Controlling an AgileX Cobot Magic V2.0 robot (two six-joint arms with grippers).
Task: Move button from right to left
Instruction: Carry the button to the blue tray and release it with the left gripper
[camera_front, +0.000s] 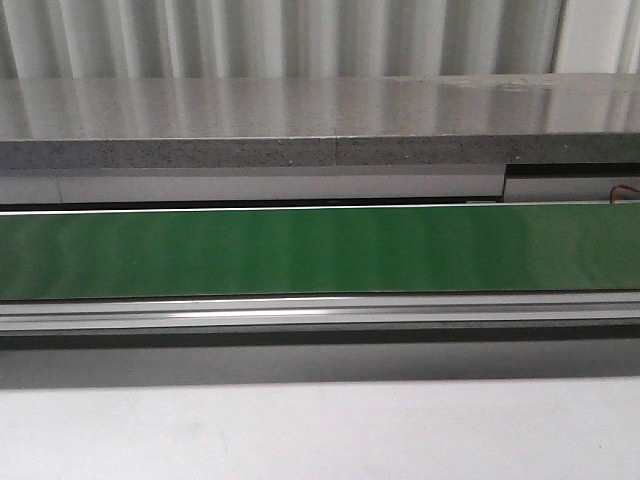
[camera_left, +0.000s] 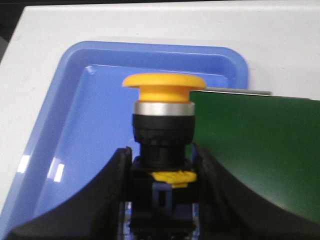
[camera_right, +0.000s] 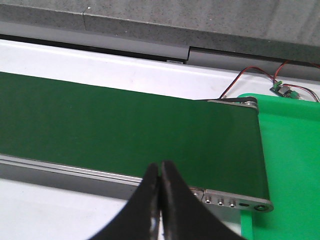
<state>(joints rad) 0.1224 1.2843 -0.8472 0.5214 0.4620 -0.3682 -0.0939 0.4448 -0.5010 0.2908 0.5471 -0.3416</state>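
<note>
Green belt (camera_front: 320, 252) bare; one button (camera_left: 163, 125) clamped in left gripper (camera_left: 162, 200) over blue tray (camera_left: 80, 130); right gripper (camera_right: 160, 172) closed, empty.

The yellow-capped, black-bodied push-button (camera_left: 162, 145) has its base hidden between the left hand's (camera_left: 162, 200) black fingers (camera_left: 100, 200); the blue plastic tray (camera_left: 75, 130) beneath runs off-frame.

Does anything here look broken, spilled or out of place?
Nothing stands out. The green belt is clean and flat, with nothing spilled on it. The left gripper holds the button upright over the blue tray, and it looks intact. The right gripper is shut and holds nothing. Only some loose wires lie by the belt's end.
</note>
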